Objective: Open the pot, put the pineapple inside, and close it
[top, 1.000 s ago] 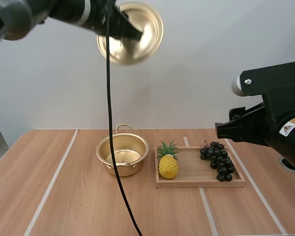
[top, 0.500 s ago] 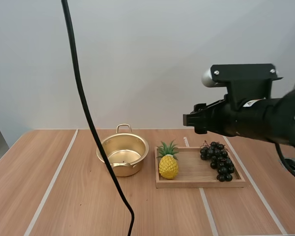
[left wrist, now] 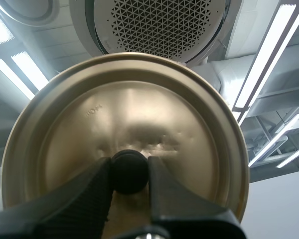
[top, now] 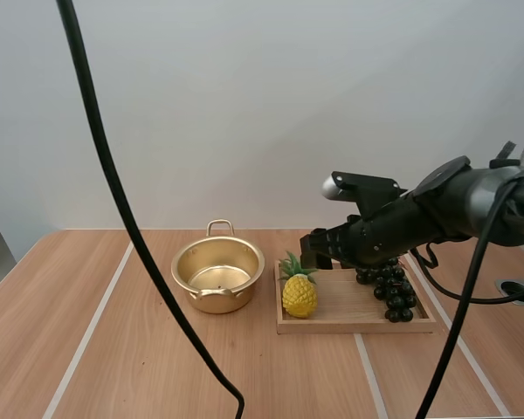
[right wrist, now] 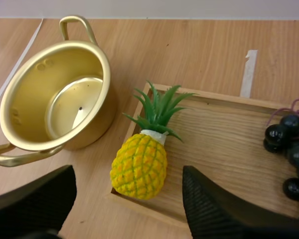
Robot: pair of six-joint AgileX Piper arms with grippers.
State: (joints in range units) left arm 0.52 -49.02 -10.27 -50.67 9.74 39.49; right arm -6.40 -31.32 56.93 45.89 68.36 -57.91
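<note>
The gold pot (top: 218, 278) stands without its lid on the table, left of a wooden tray (top: 358, 326). A yellow pineapple (top: 299, 293) with green leaves lies on its side at the tray's left end. My right gripper (top: 313, 251) hovers just above and behind it. In the right wrist view its fingers (right wrist: 37, 199) are wide apart and straddle the pineapple (right wrist: 139, 165) from above, with the pot (right wrist: 55, 102) beside it; this gripper (right wrist: 126, 185) is open. My left gripper (left wrist: 130, 175) is shut on the black knob of the gold lid (left wrist: 154, 119), held up high.
A bunch of dark grapes (top: 389, 285) lies on the tray's right half, close to my right arm. White stripes run across the wooden table (top: 113, 349). In the right wrist view the grapes (right wrist: 289, 149) lie at the tray's (right wrist: 229, 129) right end.
My left arm has carried the lid up and out of the high view. The right arm has swung down and to the left, from high at the right to just over the pineapple.
</note>
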